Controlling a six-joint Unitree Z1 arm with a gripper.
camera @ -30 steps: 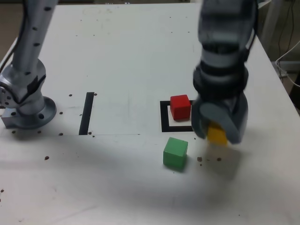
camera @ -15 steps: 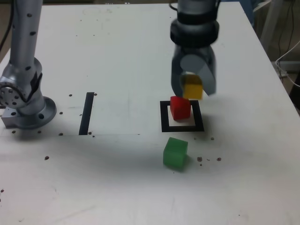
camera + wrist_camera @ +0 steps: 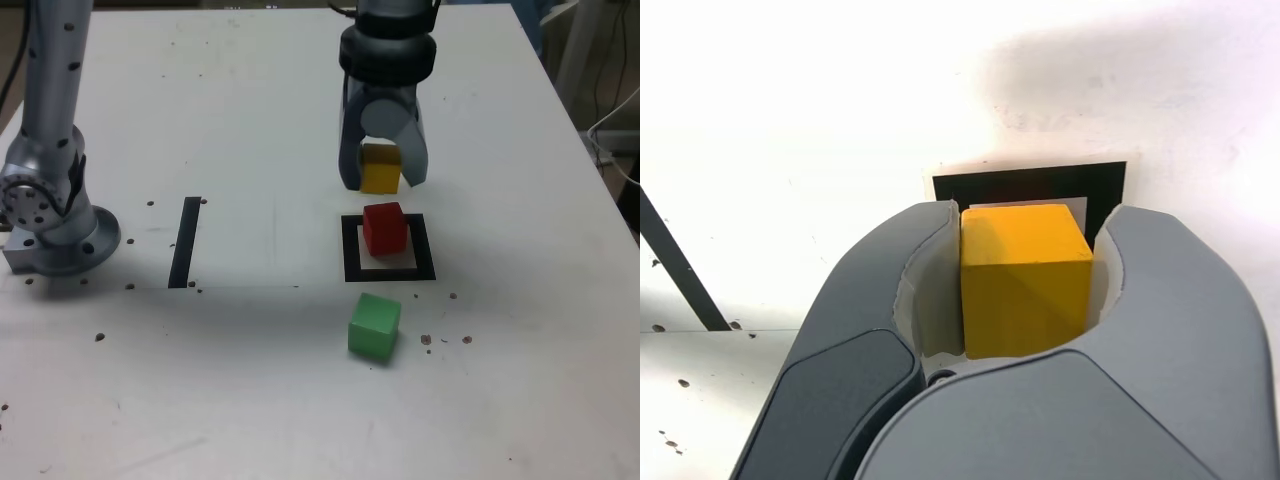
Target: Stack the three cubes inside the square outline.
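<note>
- The yellow cube (image 3: 380,170) was up in the air, off the table (image 3: 250,400), gripped between the two fingers (image 3: 865,260) of the arm.
- Those fingers were closed on it, one at either side, with its top and one side face plain to see in the wrist view.
- In the exterior view it appeared just above the red cube (image 3: 385,230), with a thin strip of pale surface showing between them.
- The red cube sat on the table within the square outline (image 3: 352,262), toward the far part of its pale centre.
- The thick black border of that outline showed on every side, though the red block covered part of the far edge.
- The green cube (image 3: 374,327) stood on the table outside the outline, near its closest edge in the exterior view.
- Well apart from all that, toward the exterior view's left, a straight black stripe (image 3: 185,242) lay on the white tabletop.
- Farther left in that view stood the arm's round grey base (image 3: 65,245).
- Small dark specks (image 3: 100,337) dotted the table.
</note>
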